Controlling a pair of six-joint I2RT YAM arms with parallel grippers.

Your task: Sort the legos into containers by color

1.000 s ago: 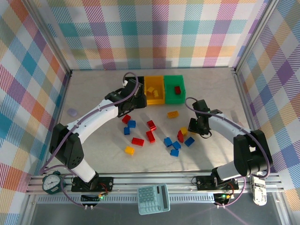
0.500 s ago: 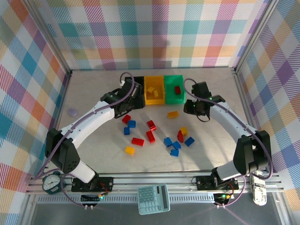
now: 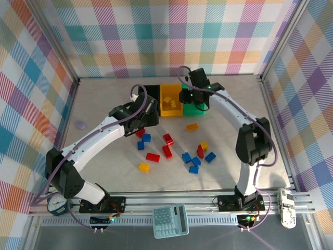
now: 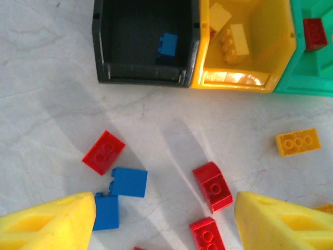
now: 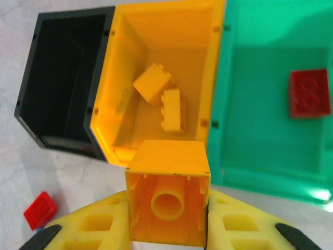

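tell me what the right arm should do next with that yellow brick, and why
Probably ease the right gripper forward a little, so the yellow brick hangs fully over the yellow bin, then open. In the right wrist view the gripper is shut on the brick, which sits over the bin's near rim rather than its middle. Two yellow bricks already lie inside, so the colour matches.

Ahead of the right gripper (image 5: pixel 166 226), clamped on a yellow brick (image 5: pixel 167 200), the yellow bin (image 5: pixel 125 94) lies open, two loose yellow bricks (image 5: pixel 161 96) in mid-floor and bare floor beyond them; the black bin (image 5: pixel 62 73) adjoins on its left, the green bin (image 5: pixel 250 104) on its right, bare but for a red brick (image 5: pixel 309 94) at the far right. Between the left gripper's (image 4: pixel 165 221) spread fingers (image 4: pixel 286 224) two red table bricks (image 4: pixel 213 186) sit right of centre, a bare lane left of them runs to the black bin's wall, and two blue bricks (image 4: pixel 129 182) crowd the left finger (image 4: pixel 47 221)
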